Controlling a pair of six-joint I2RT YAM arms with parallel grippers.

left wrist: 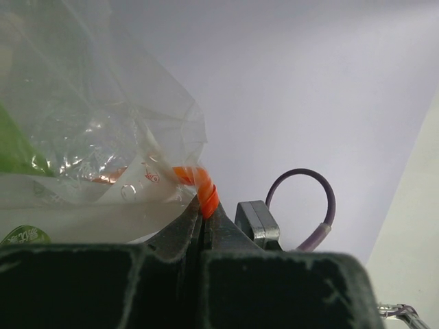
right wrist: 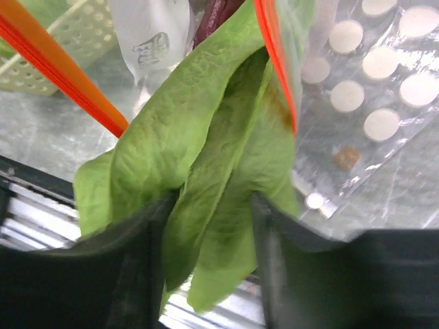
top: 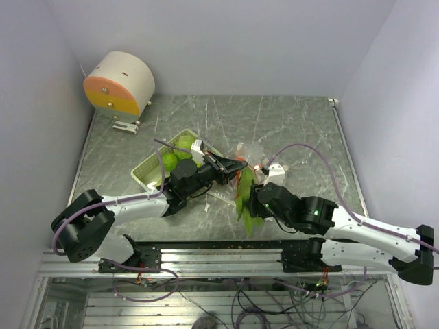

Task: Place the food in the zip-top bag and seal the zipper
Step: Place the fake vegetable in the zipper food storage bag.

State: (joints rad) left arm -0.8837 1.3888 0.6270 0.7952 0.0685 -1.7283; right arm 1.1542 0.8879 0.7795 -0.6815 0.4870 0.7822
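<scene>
The clear zip-top bag (top: 252,152) lies mid-table, its mouth edged by an orange zipper strip (left wrist: 199,186). My left gripper (left wrist: 204,214) is shut on that strip and holds the bag's edge up. Long green lettuce-like leaves (right wrist: 212,144) hang out of the bag mouth, between the two orange zipper lines (right wrist: 55,62). My right gripper (right wrist: 212,205) has a finger pressed against each side of the leaves. From above, the leaves (top: 245,195) trail toward the near edge. Light-green balls (top: 175,154) sit in the basket.
The pale-green basket (top: 146,173) stands left of the bag, behind the left arm. A round cream and orange device (top: 120,83) sits at the back left corner. Clear plastic with white round dots (right wrist: 374,82) lies right of the leaves. The table's metal rail (top: 219,252) runs along the near edge.
</scene>
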